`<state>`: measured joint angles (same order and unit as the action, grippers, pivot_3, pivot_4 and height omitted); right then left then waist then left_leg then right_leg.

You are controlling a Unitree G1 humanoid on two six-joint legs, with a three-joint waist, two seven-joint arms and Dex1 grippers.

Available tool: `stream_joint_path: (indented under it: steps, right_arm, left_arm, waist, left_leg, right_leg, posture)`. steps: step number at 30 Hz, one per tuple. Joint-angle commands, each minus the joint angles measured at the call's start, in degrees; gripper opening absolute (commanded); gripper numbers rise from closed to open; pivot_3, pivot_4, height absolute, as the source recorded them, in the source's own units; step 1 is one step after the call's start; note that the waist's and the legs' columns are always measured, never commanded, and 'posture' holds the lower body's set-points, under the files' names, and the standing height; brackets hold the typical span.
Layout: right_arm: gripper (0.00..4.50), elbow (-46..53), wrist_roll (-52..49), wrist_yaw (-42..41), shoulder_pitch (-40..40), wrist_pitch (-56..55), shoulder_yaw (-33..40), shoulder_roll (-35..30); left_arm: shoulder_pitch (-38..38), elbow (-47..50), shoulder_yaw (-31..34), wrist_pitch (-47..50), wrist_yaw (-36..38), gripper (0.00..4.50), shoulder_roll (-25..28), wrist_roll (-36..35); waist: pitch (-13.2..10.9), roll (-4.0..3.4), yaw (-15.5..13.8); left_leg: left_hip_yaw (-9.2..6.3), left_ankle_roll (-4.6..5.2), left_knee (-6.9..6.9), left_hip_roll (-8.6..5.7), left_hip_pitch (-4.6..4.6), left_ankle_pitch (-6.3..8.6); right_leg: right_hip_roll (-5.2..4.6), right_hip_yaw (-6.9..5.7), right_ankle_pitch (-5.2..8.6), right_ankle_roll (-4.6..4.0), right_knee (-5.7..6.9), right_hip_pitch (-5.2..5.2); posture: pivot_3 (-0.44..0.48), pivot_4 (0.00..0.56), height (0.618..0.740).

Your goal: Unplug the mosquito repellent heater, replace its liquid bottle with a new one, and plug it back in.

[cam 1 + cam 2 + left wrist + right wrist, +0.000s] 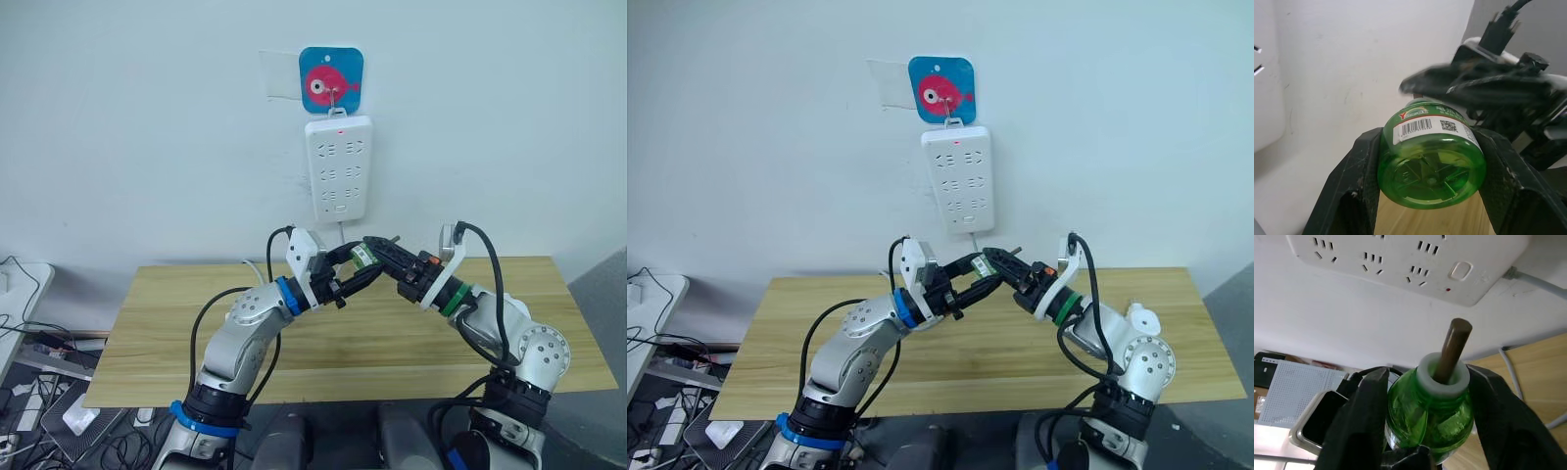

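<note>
We see the green liquid bottle pinched between both hands — left hand and right hand — raised above the tabletop, below the power strip.

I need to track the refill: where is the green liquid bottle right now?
The green liquid bottle is held in mid-air between the left gripper and right gripper, above the wooden table, just below the wall-hung power strip.
</note>
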<state>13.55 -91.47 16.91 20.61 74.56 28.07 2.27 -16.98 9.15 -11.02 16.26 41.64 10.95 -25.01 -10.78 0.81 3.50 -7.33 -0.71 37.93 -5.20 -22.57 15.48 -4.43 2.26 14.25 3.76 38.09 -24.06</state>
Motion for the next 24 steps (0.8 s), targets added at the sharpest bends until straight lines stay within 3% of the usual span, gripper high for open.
stream_joint_path:
  steps: [1, 11, 14, 15, 24]
  right_arm:
    - [2.00, 1.17, -6.61, 1.87, -0.89, -5.63, -3.90, -2.42]
    - [2.00, 1.94, -14.67, 3.52, -3.53, -16.12, -13.05, -10.77]
    - [3.17, 2.36, -15.90, 3.58, -4.04, -18.43, -14.82, -12.52]
    - [3.37, 2.32, -16.31, 3.91, -4.05, -19.49, -15.12, -12.88]
    - [3.37, 2.66, -19.58, 5.35, -4.62, -25.91, -17.94, -15.53]
  left_arm:
    - [0.05, 1.69, -0.31, -1.14, 0.23, 2.33, -0.35, 0.34]
    - [-0.10, 1.29, 0.07, -1.38, 1.05, 2.33, 0.02, -0.04]
    - [-0.26, 1.21, 0.06, -1.49, 1.08, 2.33, -0.03, 0.04]
    - [-0.30, 1.23, 0.07, -1.50, 1.08, 2.33, -0.04, 0.05]
    - [-0.44, 1.64, 0.01, -1.32, 1.16, 2.33, 0.01, 0.05]
  waist:
    - [0.00, 0.00, 0.00]
    - [0.00, 0.00, 0.00]
    - [0.00, 0.00, 0.00]
    - [0.00, 0.00, 0.00]
    - [0.00, 0.00, -0.01]
  left_leg:
    - [0.00, 0.00, 0.00, 0.02, 0.00, 0.00]
    - [0.01, 0.02, 0.01, 0.10, 0.00, -0.01]
    - [0.02, 0.02, 0.01, 0.13, 0.00, -0.01]
    - [0.02, 0.02, 0.01, 0.14, 0.00, -0.01]
    - [0.04, 0.02, 0.02, 0.19, 0.00, -0.01]
  right_leg:
    - [0.02, 0.00, 0.00, 0.00, 0.00, 0.00]
    - [0.12, 0.02, 0.00, 0.01, -0.01, 0.02]
    - [0.15, 0.03, -0.01, 0.01, -0.01, 0.02]
    - [0.15, 0.03, -0.01, 0.01, -0.01, 0.02]
    - [0.20, 0.04, -0.01, 0.01, -0.02, 0.03]
  posture:
    - [-0.085, 0.156, 0.740]
    - [-0.090, 0.161, 0.740]
    - [-0.090, 0.162, 0.740]
    - [-0.090, 0.162, 0.740]
    - [-0.092, 0.164, 0.740]
